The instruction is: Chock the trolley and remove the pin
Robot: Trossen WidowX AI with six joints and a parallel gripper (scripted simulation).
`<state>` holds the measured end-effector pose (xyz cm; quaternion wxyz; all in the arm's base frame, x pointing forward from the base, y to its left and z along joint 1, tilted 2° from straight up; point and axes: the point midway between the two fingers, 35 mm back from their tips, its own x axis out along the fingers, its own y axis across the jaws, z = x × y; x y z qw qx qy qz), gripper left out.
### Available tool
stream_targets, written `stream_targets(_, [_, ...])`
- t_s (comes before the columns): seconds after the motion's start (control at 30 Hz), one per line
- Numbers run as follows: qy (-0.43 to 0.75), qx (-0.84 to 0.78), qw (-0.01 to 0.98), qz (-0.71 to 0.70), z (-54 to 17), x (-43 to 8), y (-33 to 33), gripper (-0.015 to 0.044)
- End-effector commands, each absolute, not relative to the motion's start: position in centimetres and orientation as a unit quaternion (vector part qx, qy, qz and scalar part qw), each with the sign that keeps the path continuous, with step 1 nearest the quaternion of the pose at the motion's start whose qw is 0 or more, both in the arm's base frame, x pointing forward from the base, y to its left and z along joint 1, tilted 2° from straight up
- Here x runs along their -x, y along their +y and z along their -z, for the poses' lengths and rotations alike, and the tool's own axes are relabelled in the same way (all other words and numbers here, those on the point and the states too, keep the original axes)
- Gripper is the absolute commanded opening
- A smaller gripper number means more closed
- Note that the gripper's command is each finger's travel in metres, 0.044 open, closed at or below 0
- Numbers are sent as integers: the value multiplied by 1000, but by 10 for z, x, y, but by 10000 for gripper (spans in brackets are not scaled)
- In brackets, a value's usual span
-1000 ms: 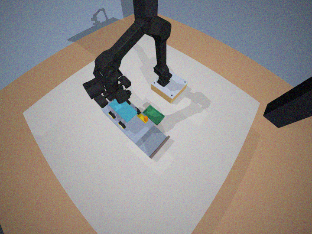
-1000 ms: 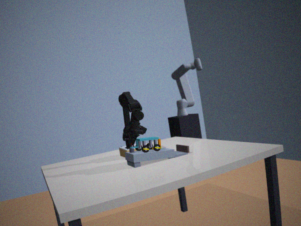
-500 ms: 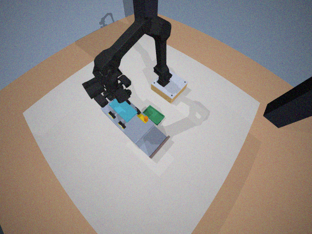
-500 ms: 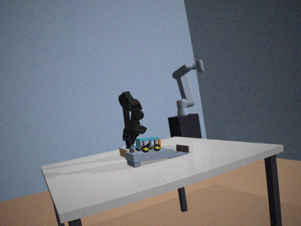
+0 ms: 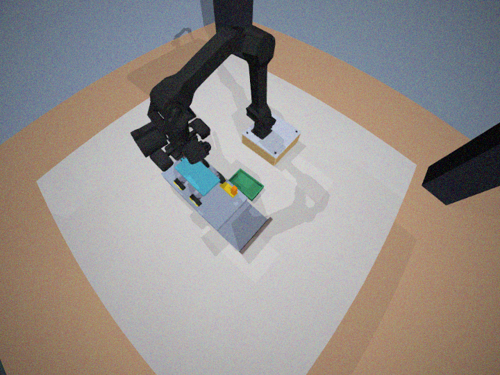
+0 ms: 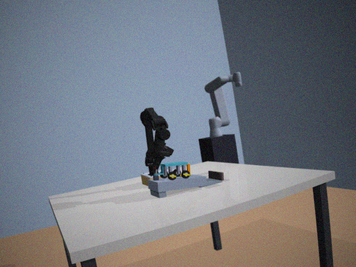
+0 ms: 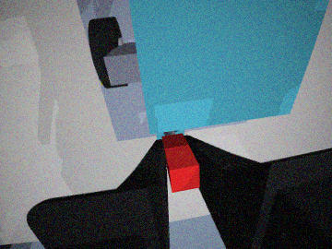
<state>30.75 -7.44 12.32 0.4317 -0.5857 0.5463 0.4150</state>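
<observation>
The trolley point(image 5: 197, 176) point(image 6: 175, 163) point(image 7: 221, 60), with its turquoise deck, stands on the grey-blue ramp point(image 5: 218, 212) point(image 6: 184, 184) point(image 7: 124, 117). The yellow chock point(image 5: 227, 188) point(image 6: 188, 168) with its orange handle point(image 5: 234, 189) sits on the ramp by the downhill side of the wheel nearest the tray; whether they touch is too small to tell. My gripper point(image 7: 172, 143) point(image 6: 155, 168) is shut on the stop pin's red head point(image 7: 185, 179) at the trolley's uphill end. The pin's lower part is mostly hidden. The green tray point(image 5: 246, 184) lies beside the ramp and looks empty.
A white-topped box point(image 5: 258, 150) point(image 6: 145, 180) under the arm's base stands behind the tray. A dark brown end board point(image 5: 256, 235) point(image 6: 215, 175) stands at the ramp's foot. A grey arm point(image 6: 219, 106) stands on a dark pedestal beyond the table.
</observation>
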Motion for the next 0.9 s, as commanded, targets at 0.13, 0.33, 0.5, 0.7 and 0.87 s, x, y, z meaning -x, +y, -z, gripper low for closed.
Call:
stream_targets(0.13, [546,587,434,-411,-131,-307,-74,0])
stream_targets(0.33, [546,587,434,-411,-134,-307,-73,0])
stream_targets(0.5, [546,587,434,-411,-136,-307,-72,0])
stream_targets(0.7, [546,587,434,-411,-139,-307,-72,0])
stream_targets(0.87, [546,587,434,-411,-142,-307,-71,0])
